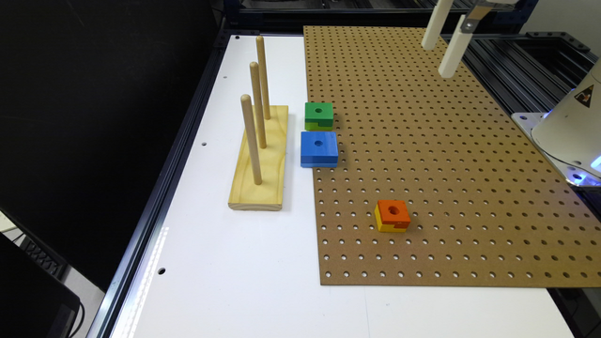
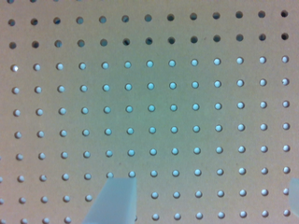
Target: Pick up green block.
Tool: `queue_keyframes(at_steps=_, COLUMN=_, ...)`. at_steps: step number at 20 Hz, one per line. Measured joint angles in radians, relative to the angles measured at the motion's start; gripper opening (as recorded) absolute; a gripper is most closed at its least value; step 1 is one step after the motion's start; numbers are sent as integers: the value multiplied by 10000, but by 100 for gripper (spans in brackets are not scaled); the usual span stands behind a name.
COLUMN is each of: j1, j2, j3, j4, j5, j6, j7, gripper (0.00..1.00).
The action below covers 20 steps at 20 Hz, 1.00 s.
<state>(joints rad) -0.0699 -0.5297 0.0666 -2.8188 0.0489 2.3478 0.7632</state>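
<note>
The green block [image 1: 319, 115], dark green on top with a round hole and a lime lower layer, sits at the edge of the brown pegboard [image 1: 422, 164] that is toward the exterior view's left. My gripper [image 1: 438, 60] hangs high over the far part of the pegboard, well off toward the exterior view's right of the block. In the wrist view the gripper [image 2: 204, 198] is open, its two pale fingers [image 2: 114, 200] wide apart over bare pegboard [image 2: 154, 102] with nothing between them.
A larger blue block [image 1: 319, 149] lies just in front of the green one. An orange-and-yellow block [image 1: 392, 215] sits nearer the pegboard's front. A wooden stand [image 1: 260, 159] with three upright pegs rises on the white table. The robot base [image 1: 573, 131] stands at the exterior view's right.
</note>
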Motion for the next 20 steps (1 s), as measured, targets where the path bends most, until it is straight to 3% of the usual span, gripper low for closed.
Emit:
queue_keyframes(at_steps=5, j1=-142, j2=835, j3=2, j4=613, j5=-17, j6=66, j7=-93, gripper=100)
queue_keyframes(at_steps=8, j1=-308, j2=1144, j3=2, j4=855, j5=-18, j6=67, j7=-254, gripper=100)
queue_keyframes(at_steps=10, j1=-399, j2=1230, j3=2, j4=927, j5=-19, j6=67, j7=-350, gripper=100)
queue_keyframes(at_steps=16, j1=-845, j2=1482, j3=2, j4=1222, j5=-23, j6=67, j7=-794, gripper=100)
queue_keyframes(at_steps=20, j1=-987, j2=1767, j3=3, j4=1475, j5=-24, j6=67, j7=-937, gripper=100)
